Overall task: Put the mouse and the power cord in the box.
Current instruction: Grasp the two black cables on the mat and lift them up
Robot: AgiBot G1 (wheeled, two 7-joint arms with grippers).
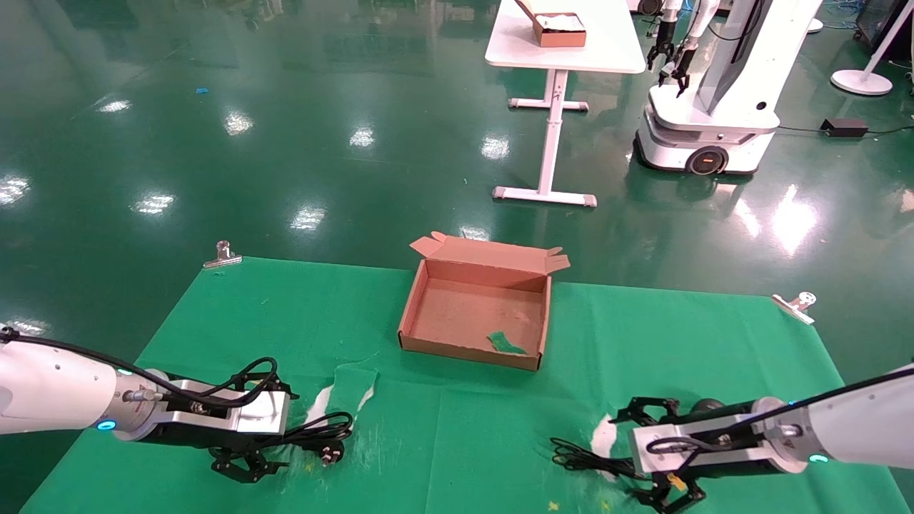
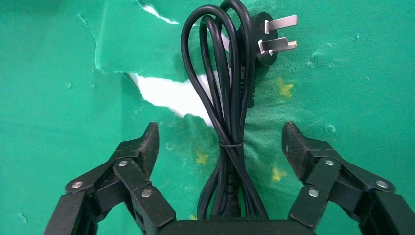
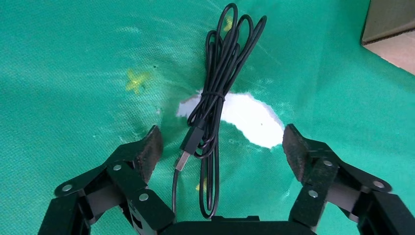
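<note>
The power cord point(image 2: 227, 98) is a tied black bundle lying on the green cloth, its pronged plug point(image 2: 266, 41) at the far end. My left gripper point(image 2: 220, 142) is open and straddles the bundle near its tie without touching it; the head view shows this gripper point(image 1: 285, 428) and the power cord point(image 1: 321, 432) at the front left. My right gripper point(image 3: 221, 142) is open over the mouse's thin coiled cable point(image 3: 215, 98) and USB plug point(image 3: 188, 147). The mouse body is mostly hidden behind that gripper point(image 1: 628, 457); only a dark rounded shape point(image 1: 707, 405) shows. The brown box point(image 1: 468, 350) stands open at table centre.
A green scrap point(image 1: 507, 344) lies inside the box. The cloth is torn, with white patches point(image 1: 319, 403) point(image 3: 244, 115) showing. Metal clips point(image 1: 223, 255) point(image 1: 796, 305) hold its far corners. Beyond stand a white table with a reddish box point(image 1: 559, 28) and another robot point(image 1: 714, 107).
</note>
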